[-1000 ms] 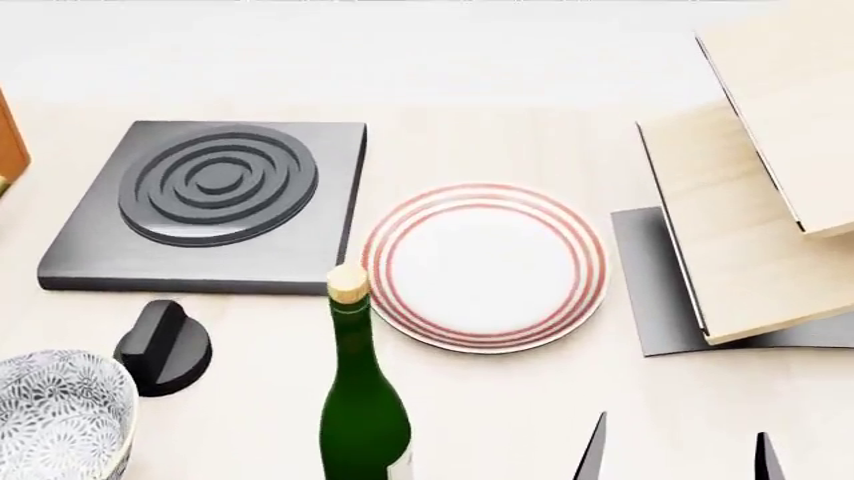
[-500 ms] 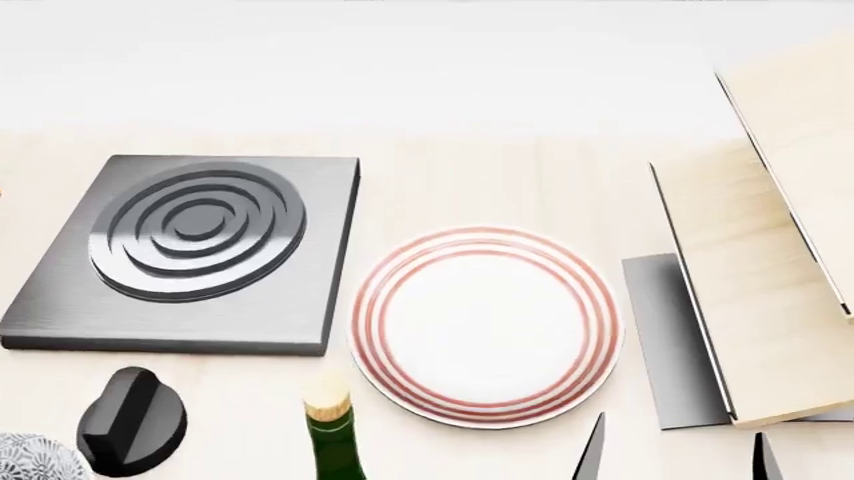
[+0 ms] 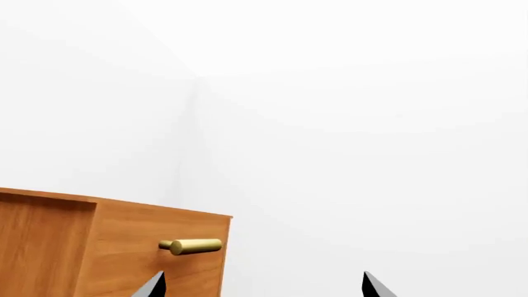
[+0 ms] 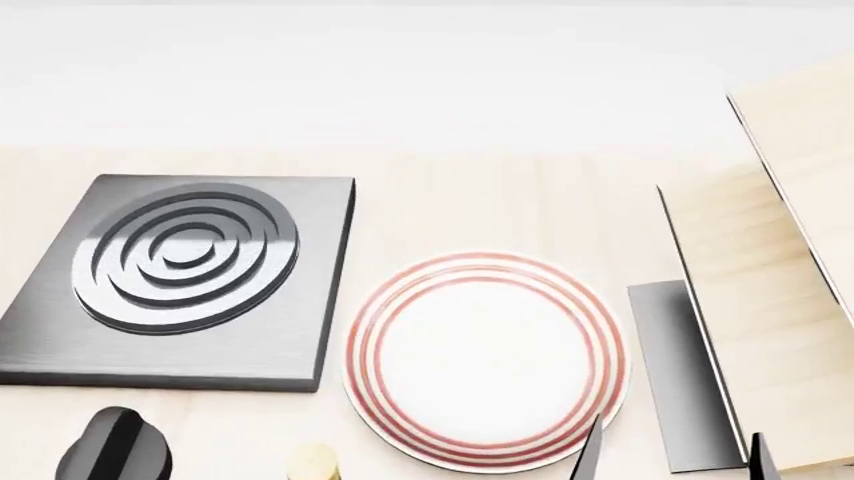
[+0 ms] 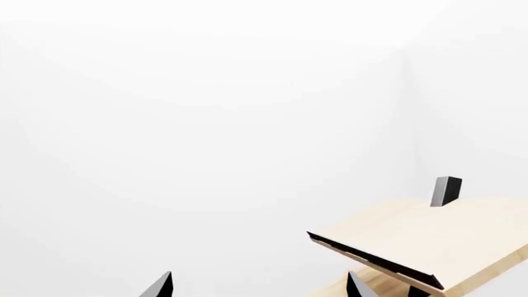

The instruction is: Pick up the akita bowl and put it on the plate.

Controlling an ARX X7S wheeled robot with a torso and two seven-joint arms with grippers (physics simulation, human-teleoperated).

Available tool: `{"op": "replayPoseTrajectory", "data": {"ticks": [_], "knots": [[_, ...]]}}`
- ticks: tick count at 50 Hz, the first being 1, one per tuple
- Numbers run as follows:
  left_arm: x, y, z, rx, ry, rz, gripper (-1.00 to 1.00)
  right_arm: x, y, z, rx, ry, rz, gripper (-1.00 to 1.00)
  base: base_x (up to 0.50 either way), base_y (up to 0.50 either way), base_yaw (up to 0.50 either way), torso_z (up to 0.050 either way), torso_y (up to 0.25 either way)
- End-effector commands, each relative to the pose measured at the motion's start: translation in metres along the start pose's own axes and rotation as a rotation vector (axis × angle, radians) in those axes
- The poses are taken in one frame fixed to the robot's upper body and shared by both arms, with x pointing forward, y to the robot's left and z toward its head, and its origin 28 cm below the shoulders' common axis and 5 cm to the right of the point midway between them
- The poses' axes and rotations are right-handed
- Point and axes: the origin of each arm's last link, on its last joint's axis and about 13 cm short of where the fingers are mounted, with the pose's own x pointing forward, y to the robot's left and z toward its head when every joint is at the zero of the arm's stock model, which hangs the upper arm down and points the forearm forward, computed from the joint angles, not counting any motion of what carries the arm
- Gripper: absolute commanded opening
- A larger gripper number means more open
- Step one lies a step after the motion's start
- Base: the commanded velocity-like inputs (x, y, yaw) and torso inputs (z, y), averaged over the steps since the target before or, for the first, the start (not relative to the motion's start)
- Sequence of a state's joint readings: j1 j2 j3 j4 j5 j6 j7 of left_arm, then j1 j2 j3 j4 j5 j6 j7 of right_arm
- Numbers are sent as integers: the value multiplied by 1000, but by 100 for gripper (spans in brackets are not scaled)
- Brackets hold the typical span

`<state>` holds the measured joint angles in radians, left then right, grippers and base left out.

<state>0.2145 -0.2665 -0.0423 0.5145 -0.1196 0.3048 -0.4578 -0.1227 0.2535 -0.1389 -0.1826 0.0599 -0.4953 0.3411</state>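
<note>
Pale wooden counter (image 4: 467, 200) carried one plate (image 4: 485, 360), bare, beside one burner (image 4: 180, 280). Both grippers' fingertips stood spread wide, holding nothing.

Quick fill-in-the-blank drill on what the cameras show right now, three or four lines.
1. The rings on the plate are ____.
2. In the head view, the plate lies to the ____ of the dark burner.
3. The handle on the wooden cabinet is ____ coloured.
4. The plate carries ____.

Missing words: red; right; gold; nothing
</note>
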Motion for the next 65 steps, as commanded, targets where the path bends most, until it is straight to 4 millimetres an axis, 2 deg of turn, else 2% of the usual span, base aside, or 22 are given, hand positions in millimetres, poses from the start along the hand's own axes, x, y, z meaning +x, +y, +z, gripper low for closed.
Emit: {"op": "replayPoseTrajectory", "data": {"ticks": [1,16,26,41,56,61,65], "knots": [[0,0,0,0,0,0,100,0,0,0,-1,0,2,100,262,0,0,0,0],[1,2,2,67,31,-30,100,0,2,-4,-5,5,5,100,87,0,0,0,0],[12,20,26,174,38,-60,100,-1,4,-8,-9,19,15,100,0,0,0,0,0],[32,38,41,268,49,-19,100,-1,7,-10,-8,28,32,100,0,0,0,0,0],[40,42,52,328,87,-50,100,-2,9,-13,-9,37,42,100,0,0,0,0,0],[44,44,63,346,89,-74,100,-2,10,-15,-8,42,46,100,0,0,0,0,0],[44,44,63,326,163,-103,100,-2,11,-16,-8,47,48,100,0,0,0,0,0]]}}
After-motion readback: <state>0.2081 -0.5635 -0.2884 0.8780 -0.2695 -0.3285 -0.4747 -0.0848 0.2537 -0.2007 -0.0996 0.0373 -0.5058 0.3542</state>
